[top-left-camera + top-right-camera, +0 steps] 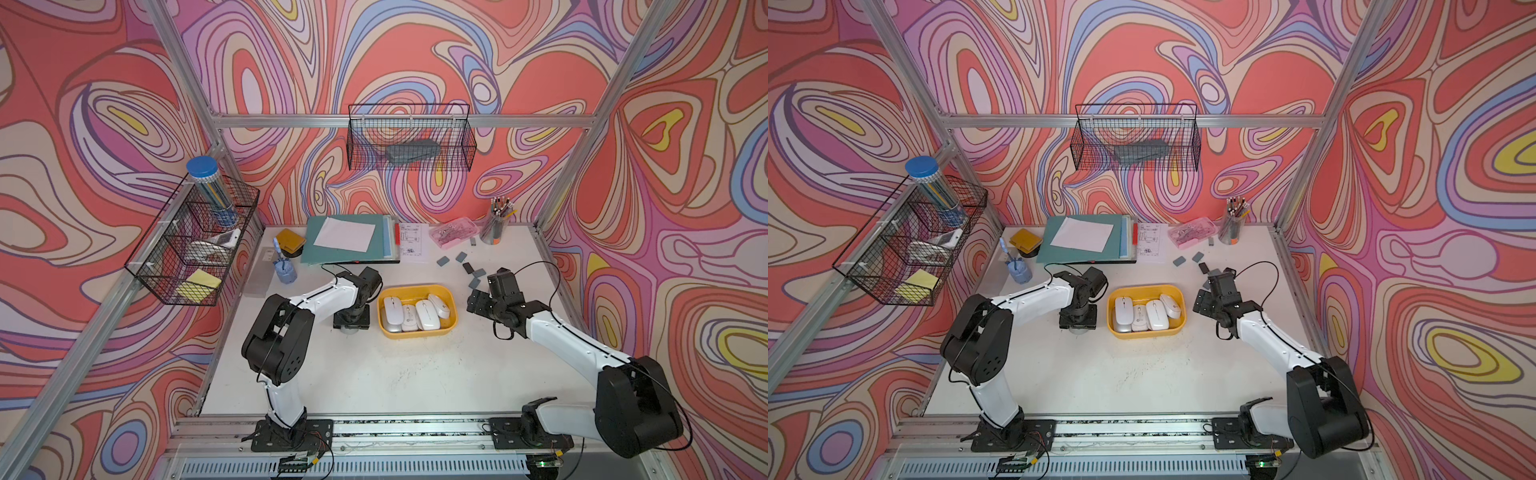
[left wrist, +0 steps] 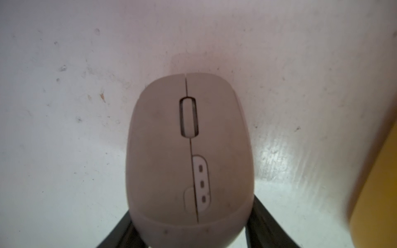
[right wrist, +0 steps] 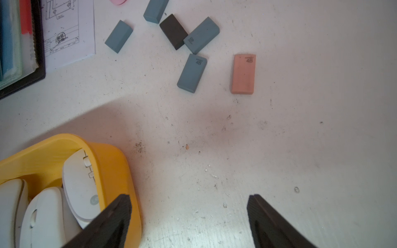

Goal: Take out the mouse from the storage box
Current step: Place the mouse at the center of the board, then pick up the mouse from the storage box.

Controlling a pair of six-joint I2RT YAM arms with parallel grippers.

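The yellow storage box (image 1: 415, 287) (image 1: 1144, 287) sits mid-table with several white mice (image 1: 426, 314) lying in it. My left gripper (image 1: 351, 322) (image 2: 189, 232) points down just left of the box and is shut on a pale grey mouse (image 2: 189, 150), one black finger on each side of its rear. The mouse is low over the white table, outside the box, whose yellow wall (image 2: 378, 193) shows beside it. My right gripper (image 1: 473, 301) (image 3: 189, 214) hovers right of the box, open and empty, one finger over the box's rim (image 3: 111, 163).
Several grey erasers (image 3: 191, 73) and an orange one (image 3: 243, 74) lie beyond the right gripper. Folders with a paper sheet (image 1: 349, 245), a pink case (image 1: 453, 232), a pencil cup (image 1: 494, 226) and a blue holder (image 1: 286, 272) line the back. Wire baskets (image 1: 195, 249) hang on the walls.
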